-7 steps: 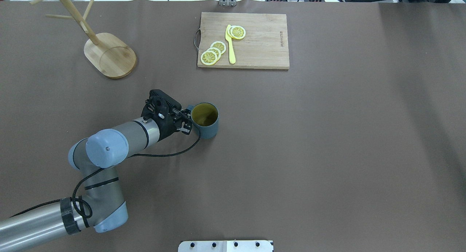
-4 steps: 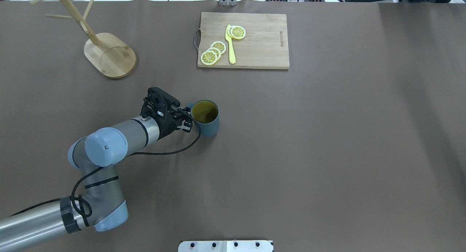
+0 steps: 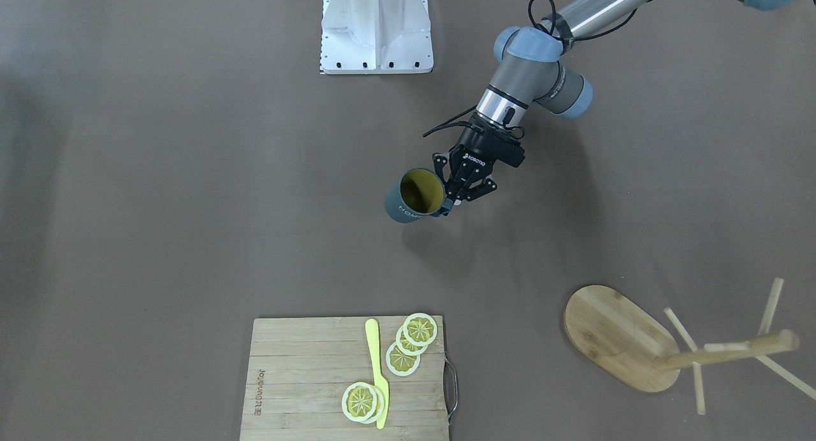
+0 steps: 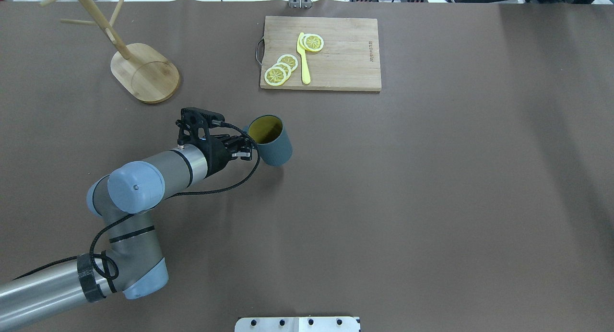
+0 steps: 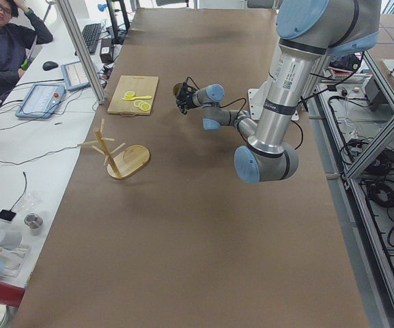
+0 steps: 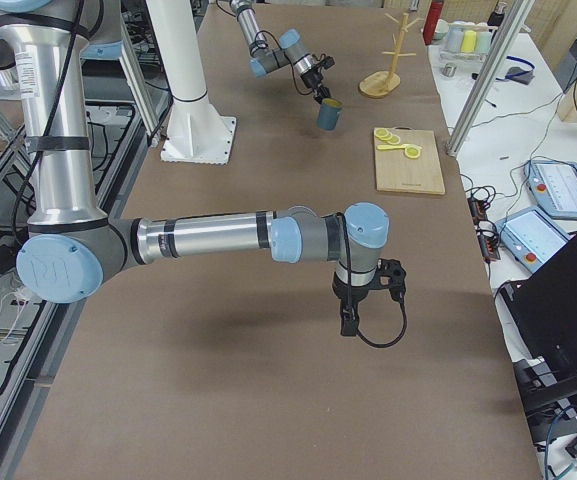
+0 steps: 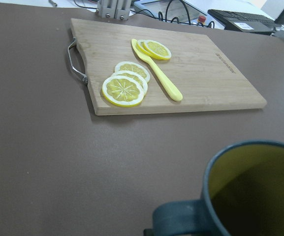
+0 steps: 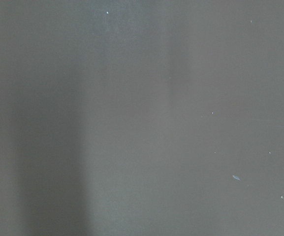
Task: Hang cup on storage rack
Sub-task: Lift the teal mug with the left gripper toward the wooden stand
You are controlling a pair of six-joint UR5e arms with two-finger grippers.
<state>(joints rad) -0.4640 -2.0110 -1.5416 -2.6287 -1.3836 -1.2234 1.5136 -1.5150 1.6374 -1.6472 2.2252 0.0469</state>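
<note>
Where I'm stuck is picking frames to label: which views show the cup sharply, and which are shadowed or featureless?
Overhead exterior: even light, cup crisp. Left wrist-mounted: cup cropped and slightly soft at the corner, cutting board sharp. Right wrist-mounted: only bare table, with a darker band on its left. Exterior right: cup tiny and far.

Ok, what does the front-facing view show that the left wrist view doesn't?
Only the front-facing view shows the rack, the white mount and the left end effector shut on the cup. Only the wrist view shows a keyboard and cables beyond the table. Both show the cup, and the board with lemon slices and a yellow utensil.
</note>
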